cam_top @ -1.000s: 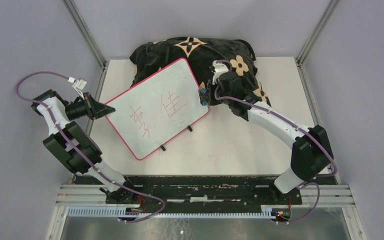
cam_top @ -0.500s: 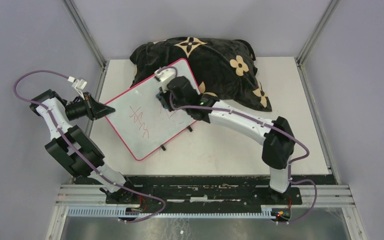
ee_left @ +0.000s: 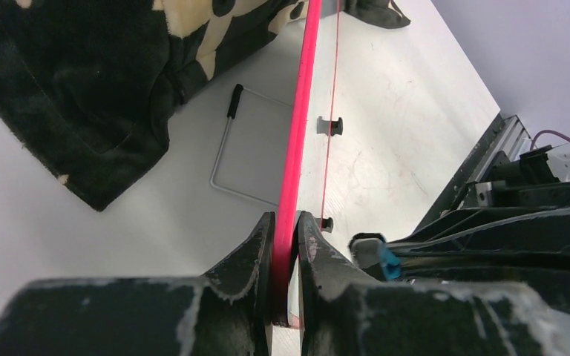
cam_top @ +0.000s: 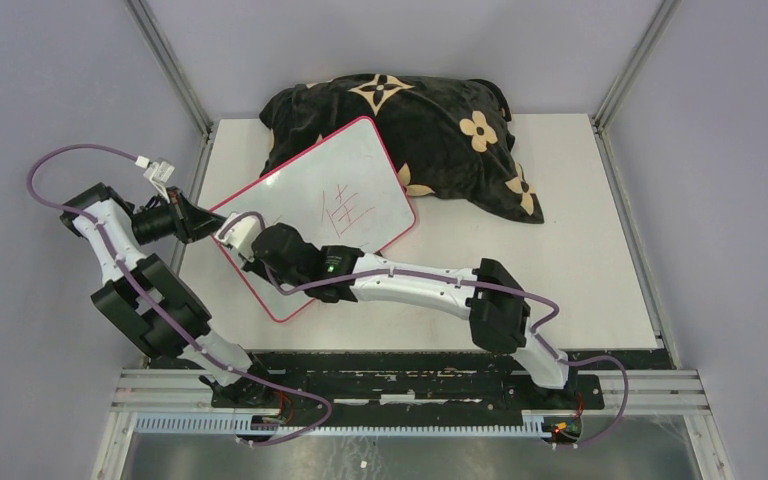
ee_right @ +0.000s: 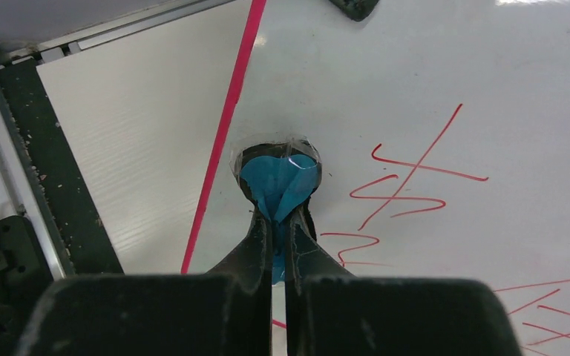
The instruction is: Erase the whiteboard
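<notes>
the whiteboard [cam_top: 345, 165] lies slanted on the table [cam_top: 570, 230]. its long axis runs from the near left, at my left hand [cam_top: 203, 222], to the far right, where the far end leans up on the black cushion [cam_top: 440, 115]. the written face looks upward.

my left hand is closed narrow on the pink rim [ee_left: 297, 133] at the left corner of the board. in its wrist view the two fingers [ee_left: 256, 245] pinch the rim from both sides, and the board runs straight away from them, edge on. to the left of this hand i see the cushion and a thin wire bracket [ee_left: 223, 159] just beside the rim.

my right hand [ee_right: 280, 215] reaches across to the near left part of the board, close to the left hand. its fingers are almost together and grip a folded blue cloth [ee_right: 278, 178]. the cloth seems to touch the white face, just right of the rim. red strokes [ee_right: 408, 182] lie to the right of this hand. in the top view one red character [cam_top: 355, 205] stands beyond it, toward the far end.
</notes>
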